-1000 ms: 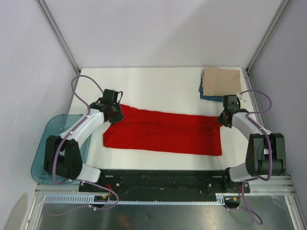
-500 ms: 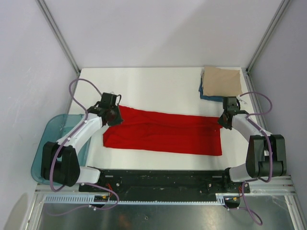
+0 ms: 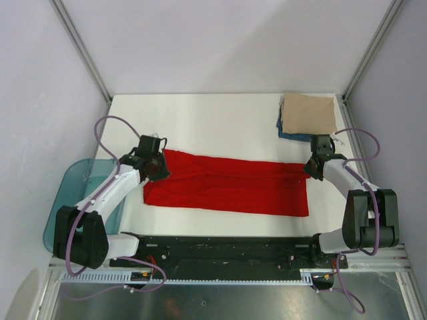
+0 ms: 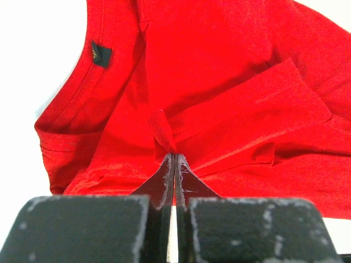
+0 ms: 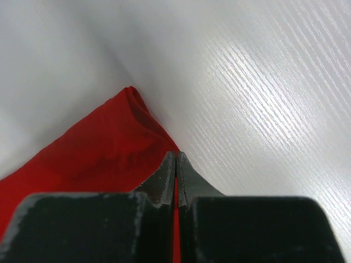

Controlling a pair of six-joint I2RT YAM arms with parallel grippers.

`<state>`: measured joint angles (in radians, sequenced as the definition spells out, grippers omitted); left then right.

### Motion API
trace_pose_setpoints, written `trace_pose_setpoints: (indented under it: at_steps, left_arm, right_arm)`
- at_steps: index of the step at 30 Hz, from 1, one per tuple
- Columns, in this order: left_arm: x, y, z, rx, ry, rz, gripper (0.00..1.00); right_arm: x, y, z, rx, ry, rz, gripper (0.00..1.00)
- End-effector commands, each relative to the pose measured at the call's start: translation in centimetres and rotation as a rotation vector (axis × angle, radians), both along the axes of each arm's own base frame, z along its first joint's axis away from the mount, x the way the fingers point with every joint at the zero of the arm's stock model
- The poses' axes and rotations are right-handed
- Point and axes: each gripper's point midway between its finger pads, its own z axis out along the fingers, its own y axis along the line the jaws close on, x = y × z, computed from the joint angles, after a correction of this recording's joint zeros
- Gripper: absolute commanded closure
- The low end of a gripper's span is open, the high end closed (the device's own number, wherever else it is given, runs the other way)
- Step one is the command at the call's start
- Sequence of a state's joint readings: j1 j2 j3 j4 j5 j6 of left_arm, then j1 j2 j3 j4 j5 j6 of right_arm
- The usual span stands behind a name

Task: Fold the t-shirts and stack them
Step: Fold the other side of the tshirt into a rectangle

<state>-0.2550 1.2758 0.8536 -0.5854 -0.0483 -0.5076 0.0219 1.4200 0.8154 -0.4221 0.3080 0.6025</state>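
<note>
While you look down from the overhead camera, you see the bright red short-sleeved cloth t-shirt (image 3: 227, 185) spread flat as a long band across the white desk (image 3: 213, 117). It lies closer to the near edge than the far one and runs almost from the left edge to the right edge.

The left jaws sit over the shirt's left part, in from its edges. In the left wrist view they are pressed together, and a small peak of red cloth rises from between their tips, so they are pinching the fabric. That view also shows you the neckline, with one sleeve folded in over the body. A small dark label (image 4: 101, 53) is sewn inside the collar. Its yellowish print is too small for you to read.

The right jaws are at the shirt's far-right corner. In the right wrist view they are closed too, with the red edge caught between them and bare desk to their right.

At the far right corner of the desk, a tan cloth shirt folded into a rectangle (image 3: 308, 113) lies on top of a dark blue folded shirt (image 3: 287, 134). Only a strip of the blue one shows along the tan one's left and near sides.

A translucent teal plastic tub (image 3: 61, 200) sits beyond the left edge, beside the near left corner.
</note>
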Motion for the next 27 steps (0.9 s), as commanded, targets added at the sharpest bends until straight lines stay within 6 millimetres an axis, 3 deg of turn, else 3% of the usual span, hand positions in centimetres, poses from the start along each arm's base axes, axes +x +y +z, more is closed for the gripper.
trace_pose_setpoints:
  at_steps: [1, 19, 27]
  left_arm:
    - [-0.3, 0.1, 0.2, -0.006, -0.023, 0.001, 1.0]
    - [-1.5, -0.2, -1.7, -0.022, 0.032, -0.014, 1.0]
    - [-1.7, -0.4, -2.1, -0.028, 0.045, -0.017, 1.0]
  right_arm:
    - [-0.5, -0.8, 0.6, -0.024, -0.019, -0.035, 1.0]
    - [-0.9, -0.7, -0.3, -0.003, -0.004, -0.036, 0.99]
    - [-0.5, -0.6, 2.0, 0.017, -0.071, -0.027, 0.64]
